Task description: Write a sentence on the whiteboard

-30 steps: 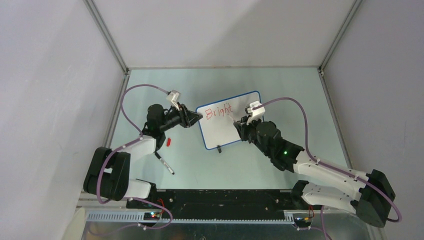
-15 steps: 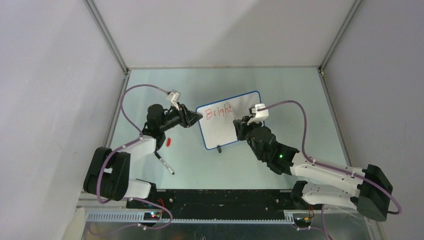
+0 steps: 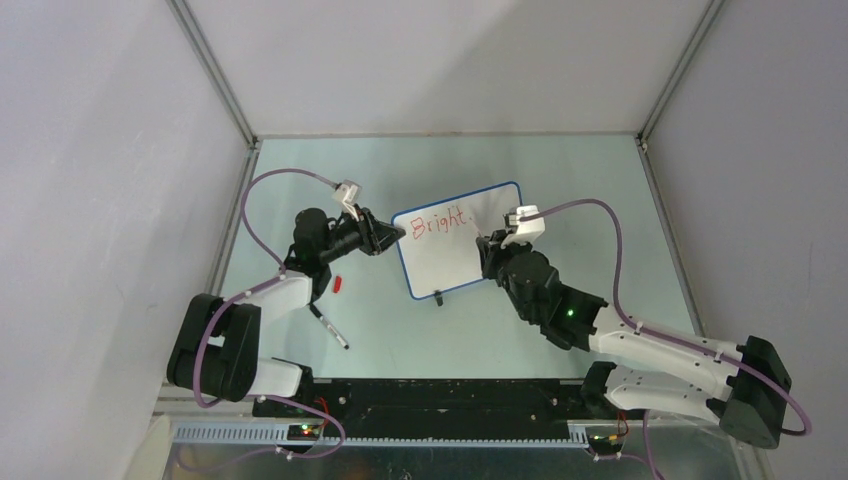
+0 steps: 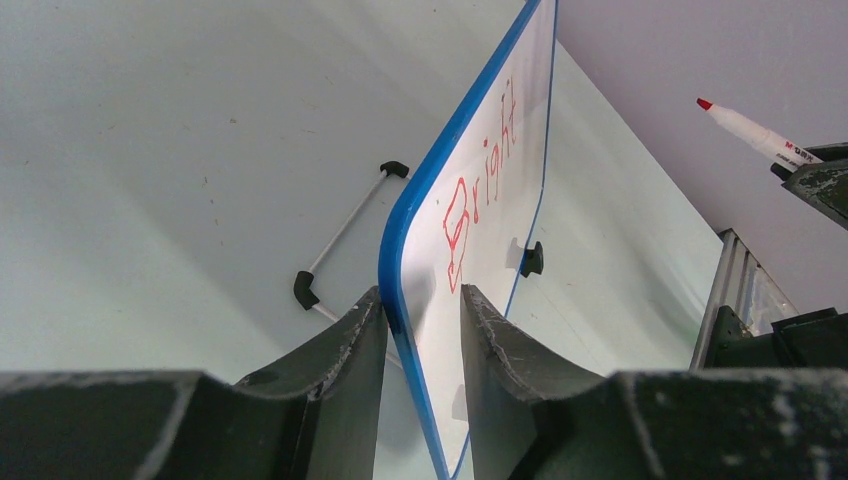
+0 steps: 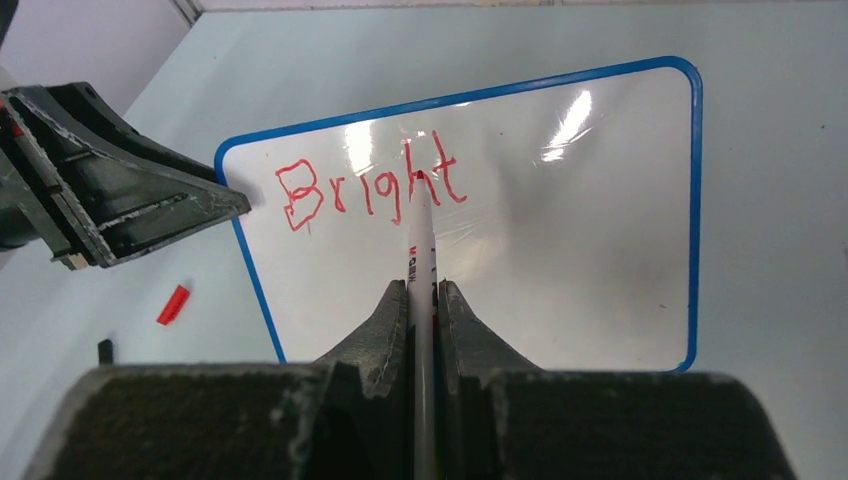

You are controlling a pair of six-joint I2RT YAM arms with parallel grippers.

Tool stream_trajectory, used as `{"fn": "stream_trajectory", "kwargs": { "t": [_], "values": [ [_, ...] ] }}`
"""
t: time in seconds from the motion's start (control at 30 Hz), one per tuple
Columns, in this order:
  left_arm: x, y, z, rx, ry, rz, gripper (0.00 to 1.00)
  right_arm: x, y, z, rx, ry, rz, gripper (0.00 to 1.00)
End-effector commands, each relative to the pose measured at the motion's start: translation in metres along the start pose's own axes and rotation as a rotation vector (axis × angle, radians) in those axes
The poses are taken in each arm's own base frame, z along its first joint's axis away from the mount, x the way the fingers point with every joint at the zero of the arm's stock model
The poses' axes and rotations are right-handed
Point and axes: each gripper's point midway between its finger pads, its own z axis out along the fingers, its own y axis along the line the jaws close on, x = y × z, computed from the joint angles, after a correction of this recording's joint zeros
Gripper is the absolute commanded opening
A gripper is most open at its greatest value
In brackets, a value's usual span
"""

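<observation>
At centre frame, our left gripper (image 3: 397, 233) stands part open around the left edge of the whiteboard (image 3: 452, 268). Our right gripper (image 5: 424, 296) clenches a red marker (image 5: 421, 232), its tip over the sentence (image 5: 370, 190), which reads just "Bright".

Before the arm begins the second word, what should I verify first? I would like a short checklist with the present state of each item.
1. Hold: the left claw is around the whiteboard's edge but not shut on it: not yet.
2. Pen grip: the right claw is shut on the marker: ok.
3. Marker tip uncapped and red: ok.
4. Tip lifted off the board, seen from the left wrist: ok.
5. Blank space under "Bright" for the next line: ok.
6. Enough ink in the marker: cannot tell.
</observation>
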Motion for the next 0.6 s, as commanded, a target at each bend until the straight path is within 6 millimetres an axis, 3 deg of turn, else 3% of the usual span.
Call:
{"fn": "stream_trajectory", "kwargs": {
  "t": [0.0, 0.13, 0.3, 0.57],
  "values": [
    [-0.016, -0.007, 0.003, 0.027, -0.043, 0.035, 0.38, -0.017, 0.008, -0.002, -0.070, -0.003, -0.068, 0.00],
    [-0.016, -0.006, 0.003, 0.021, -0.041, 0.036, 0.38, -0.008, 0.017, -0.001, -0.131, 0.029, -0.119, 0.00],
    [-0.016, -0.005, 0.003, 0.014, -0.042, 0.041, 0.38, -0.010, 0.009, 0.004, -0.136, 0.055, -0.093, 0.00],
    [-0.016, -0.005, 0.003, 0.012, -0.039, 0.045, 0.38, -0.016, -0.040, 0.018, -0.089, 0.174, 0.075, 0.00]
  ]
}}
